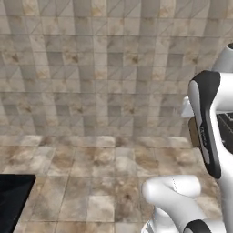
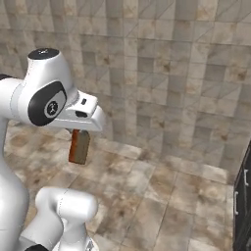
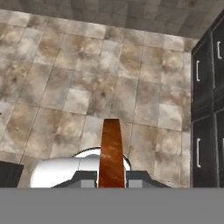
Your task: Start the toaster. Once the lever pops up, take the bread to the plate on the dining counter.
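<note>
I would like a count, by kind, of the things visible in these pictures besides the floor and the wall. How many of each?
Bread slice: 1, the bread, held upright in the shut claw.
Claw: 1.
Dark cabinet fronts with handles: 1 group; the number of doors is not clear.
Black surface corner: 1, at the lower left of the left base view.
Total: 4.

The bread [image 2: 79,146], a small tan-brown slice with a darker crust edge, hangs upright and edge-on in the air above the tiled floor, pinched at its top end.
</note>
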You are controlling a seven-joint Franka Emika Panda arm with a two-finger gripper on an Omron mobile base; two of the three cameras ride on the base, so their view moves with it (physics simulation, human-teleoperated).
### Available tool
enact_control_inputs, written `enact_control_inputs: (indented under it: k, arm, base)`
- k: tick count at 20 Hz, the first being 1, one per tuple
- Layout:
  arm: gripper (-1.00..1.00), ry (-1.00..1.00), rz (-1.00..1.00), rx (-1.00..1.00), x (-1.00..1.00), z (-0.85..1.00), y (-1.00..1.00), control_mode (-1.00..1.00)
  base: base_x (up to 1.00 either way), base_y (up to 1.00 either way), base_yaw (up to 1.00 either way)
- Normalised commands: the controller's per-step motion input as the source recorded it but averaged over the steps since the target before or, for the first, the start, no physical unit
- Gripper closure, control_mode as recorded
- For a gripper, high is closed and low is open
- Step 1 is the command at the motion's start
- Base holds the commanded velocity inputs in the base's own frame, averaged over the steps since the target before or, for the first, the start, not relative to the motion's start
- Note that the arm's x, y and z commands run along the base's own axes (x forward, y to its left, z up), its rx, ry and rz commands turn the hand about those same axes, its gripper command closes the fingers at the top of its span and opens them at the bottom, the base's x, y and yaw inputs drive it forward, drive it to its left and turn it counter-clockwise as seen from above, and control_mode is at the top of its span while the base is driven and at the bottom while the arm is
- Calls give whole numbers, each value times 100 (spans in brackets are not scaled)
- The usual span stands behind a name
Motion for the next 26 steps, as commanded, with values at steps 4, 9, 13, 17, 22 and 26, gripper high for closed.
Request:
enact_control_inputs:
  k: [4,9,13,17,22,26]
  arm:
    - [100,0,0,0,0,0,0,100]
    - [100,0,0,0,0,0,0,100]
    - [100,0,0,0,0,0,0,100]
    - [100,0,0,0,0,0,0,100]
    - [100,0,0,0,0,0,0,100]
    - [100,0,0,0,0,0,0,100]
  base:
    - [79,-32,36]
    - [85,-15,42]
    - [100,-1,48]
    - [99,-7,53]
    - [100,-5,56]
    - [100,-2,58]
